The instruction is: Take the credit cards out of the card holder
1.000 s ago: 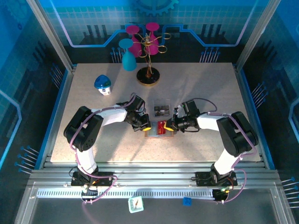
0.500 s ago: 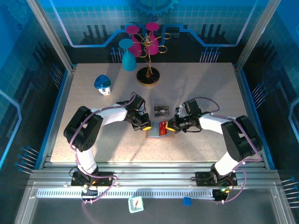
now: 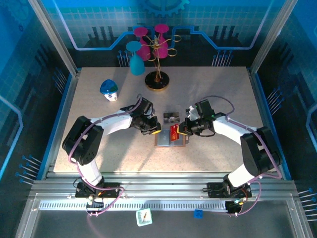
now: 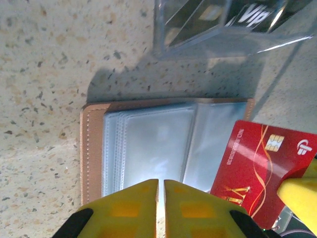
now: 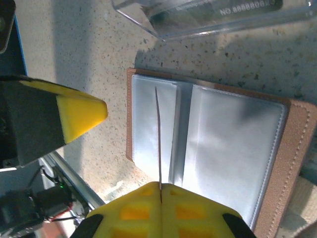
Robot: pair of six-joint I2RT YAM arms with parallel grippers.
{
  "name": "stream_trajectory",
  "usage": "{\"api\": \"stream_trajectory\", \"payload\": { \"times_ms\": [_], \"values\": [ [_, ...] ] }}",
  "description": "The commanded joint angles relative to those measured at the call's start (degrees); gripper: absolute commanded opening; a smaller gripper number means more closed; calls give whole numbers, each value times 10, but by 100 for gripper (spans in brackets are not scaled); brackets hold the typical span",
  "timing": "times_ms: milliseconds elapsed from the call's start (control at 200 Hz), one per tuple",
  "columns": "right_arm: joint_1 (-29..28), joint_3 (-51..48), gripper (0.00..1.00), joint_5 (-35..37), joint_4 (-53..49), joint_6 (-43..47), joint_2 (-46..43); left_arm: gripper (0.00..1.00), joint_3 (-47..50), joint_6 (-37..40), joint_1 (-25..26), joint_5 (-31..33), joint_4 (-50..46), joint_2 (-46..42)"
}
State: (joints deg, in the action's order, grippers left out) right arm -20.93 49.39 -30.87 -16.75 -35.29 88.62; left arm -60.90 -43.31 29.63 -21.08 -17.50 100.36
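Observation:
The card holder [image 3: 171,141] lies open on the table, its brown rim [image 4: 91,148] framing grey-blue pockets [image 5: 228,134]. My right gripper [image 3: 182,130] is shut on a red credit card [image 3: 175,131] and holds it just above the holder. That card shows its face [image 4: 262,168] in the left wrist view and only its thin edge [image 5: 159,134] in the right wrist view, pinched at my right gripper [image 5: 161,187]. My left gripper [image 4: 161,184] hovers over the holder's left panel, jaws together with a hairline gap and nothing between them. In the top view my left gripper [image 3: 155,131] sits at the holder's left edge.
A clear plastic box [image 3: 171,118] with dark cards inside stands just beyond the holder, close to both grippers. Farther back are a black-based stand with pink and teal cups [image 3: 157,79] and a blue-capped white object [image 3: 109,89].
My right gripper has drawn the red card up and away from the holder's pocket, toward the clear box. My left gripper has shifted slightly farther along the holder's left edge.

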Motion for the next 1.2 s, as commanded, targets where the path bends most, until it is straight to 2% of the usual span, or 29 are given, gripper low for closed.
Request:
{"api": "stream_trajectory", "payload": {
  "times_ms": [0, 165, 380, 720, 960, 1196],
  "values": [
    [6, 50, 0, 20, -76, 98, -13, 11, 16, 10, -3, 18, 13, -28],
    [6, 104, 0, 32, -136, 232, -7, 12, 34, 4, -10, 33, 26, -47],
    [6, 208, 0, 102, -236, 389, 38, 12, 69, -6, -21, 48, 68, -78],
    [-1, 324, 0, 91, -320, 699, 98, 13, 94, -5, -31, 53, 91, -103],
    [-12, 440, 0, 160, -405, 811, 176, 13, 93, -5, -36, 54, 86, -106],
    [-20, 539, 0, 197, -439, 873, 236, 13, 85, -4, -41, 54, 80, -105]
  ]
}}
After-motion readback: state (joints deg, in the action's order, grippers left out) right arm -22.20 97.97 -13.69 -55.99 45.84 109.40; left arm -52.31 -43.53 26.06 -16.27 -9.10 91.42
